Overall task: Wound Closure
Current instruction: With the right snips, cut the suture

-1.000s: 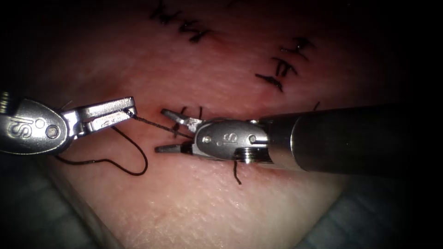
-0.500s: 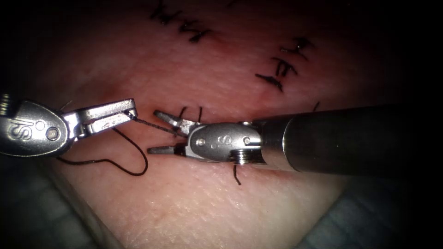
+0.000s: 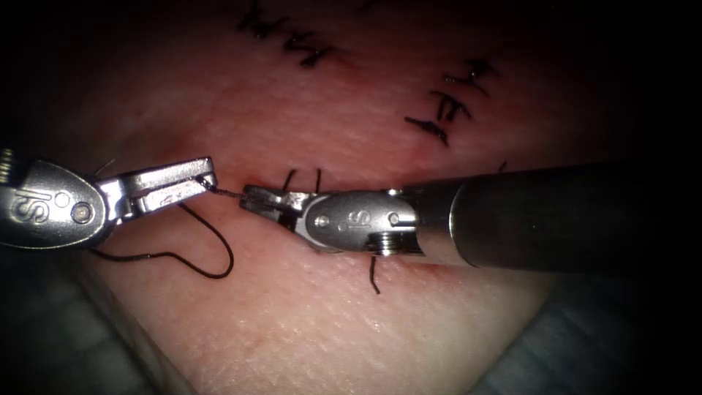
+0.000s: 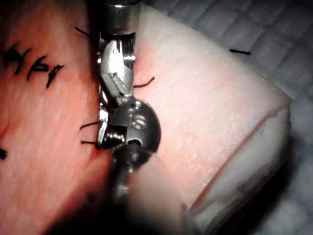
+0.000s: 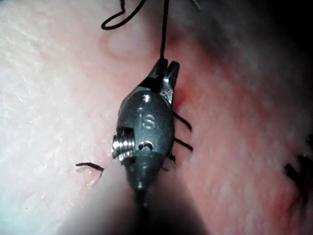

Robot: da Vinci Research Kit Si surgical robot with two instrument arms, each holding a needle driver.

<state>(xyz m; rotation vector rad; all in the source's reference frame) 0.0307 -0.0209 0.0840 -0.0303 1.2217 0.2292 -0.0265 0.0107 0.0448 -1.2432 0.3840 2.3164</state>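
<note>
On the tissue (image 3: 307,322) — both grippers, left (image 3: 208,175) and right (image 3: 252,197) (closed), clamping the thread (image 3: 228,193).

Surgical training bench: pork tissue (image 3: 307,322) block on drape (image 4: 293,58), practice stitches (image 3: 439,110).

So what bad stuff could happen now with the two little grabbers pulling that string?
Both tools grip one short, tight stretch of thread: the left tool and the right tool, jaws shut. Pulling apart might snap it or tug the stitch in the tissue. The loose loop could snag a tool. Only a bit of the needle is visible, so its tip's position is uncertain.
</note>
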